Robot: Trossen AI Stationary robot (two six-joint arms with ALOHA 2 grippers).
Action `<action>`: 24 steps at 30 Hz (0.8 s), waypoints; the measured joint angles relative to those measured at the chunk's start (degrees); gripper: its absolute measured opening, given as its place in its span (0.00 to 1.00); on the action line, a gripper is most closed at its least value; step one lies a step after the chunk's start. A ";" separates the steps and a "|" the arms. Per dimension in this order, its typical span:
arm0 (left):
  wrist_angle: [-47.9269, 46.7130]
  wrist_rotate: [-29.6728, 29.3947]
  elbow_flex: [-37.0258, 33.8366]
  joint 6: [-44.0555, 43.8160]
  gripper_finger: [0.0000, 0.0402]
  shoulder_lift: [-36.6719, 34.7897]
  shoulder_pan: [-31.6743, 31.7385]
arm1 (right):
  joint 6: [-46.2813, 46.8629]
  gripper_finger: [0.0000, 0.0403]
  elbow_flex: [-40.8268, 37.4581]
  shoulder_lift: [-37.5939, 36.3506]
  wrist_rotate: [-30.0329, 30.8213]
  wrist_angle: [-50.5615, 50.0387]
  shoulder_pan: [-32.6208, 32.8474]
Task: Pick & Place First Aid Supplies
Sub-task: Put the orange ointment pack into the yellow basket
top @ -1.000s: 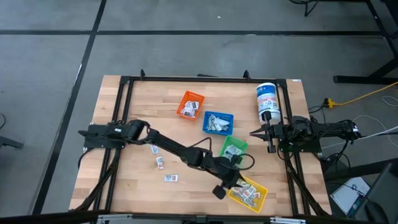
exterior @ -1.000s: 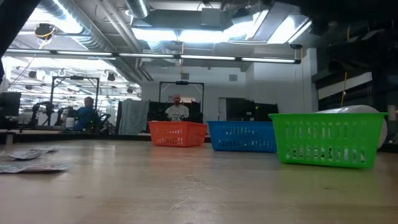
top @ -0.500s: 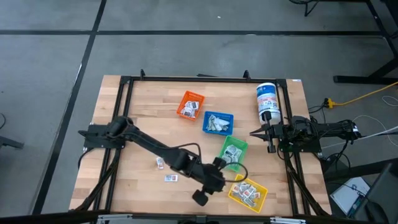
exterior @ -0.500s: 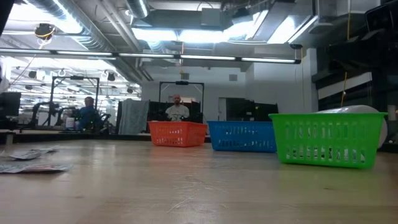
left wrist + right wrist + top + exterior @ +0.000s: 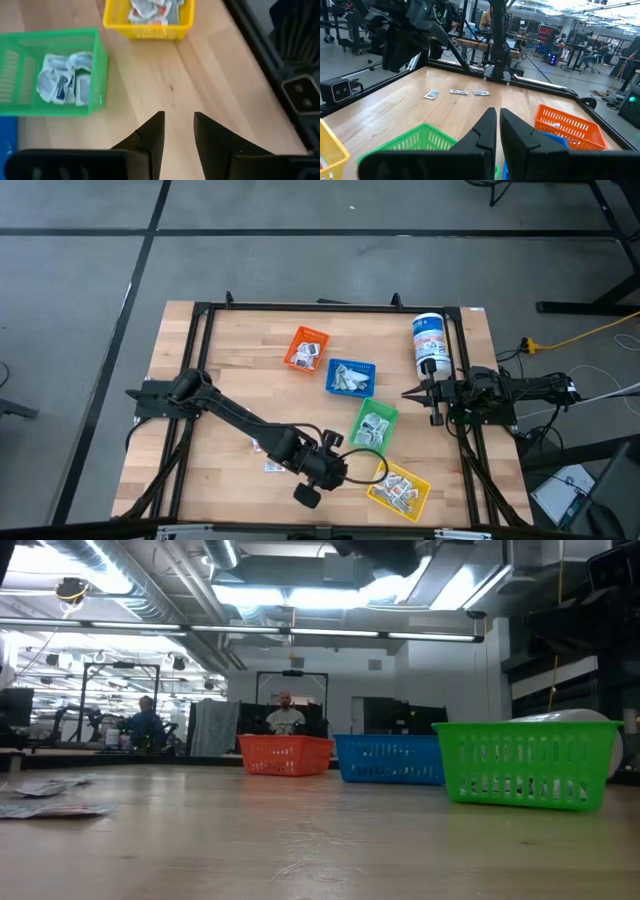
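four bins point(image 5: 347, 378) — white canister point(image 5: 430, 344), table point(image 5: 230, 350)

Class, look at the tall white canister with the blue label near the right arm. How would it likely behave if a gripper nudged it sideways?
The white canister seems to lie on its side on the table, so a nudge across its round body would probably roll it. It may roll until it meets the table's dark frame beside it. Its weight cannot be judged from here.

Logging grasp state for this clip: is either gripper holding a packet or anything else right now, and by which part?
Nothing is held. The left gripper hangs empty with its fingers apart over bare table, near the yellow bin. The right gripper waits shut and empty.
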 joint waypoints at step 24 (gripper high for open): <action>0.43 -0.04 -29.94 -27.78 0.22 -12.96 -4.76 | -0.01 0.06 0.00 -0.01 0.00 0.00 0.00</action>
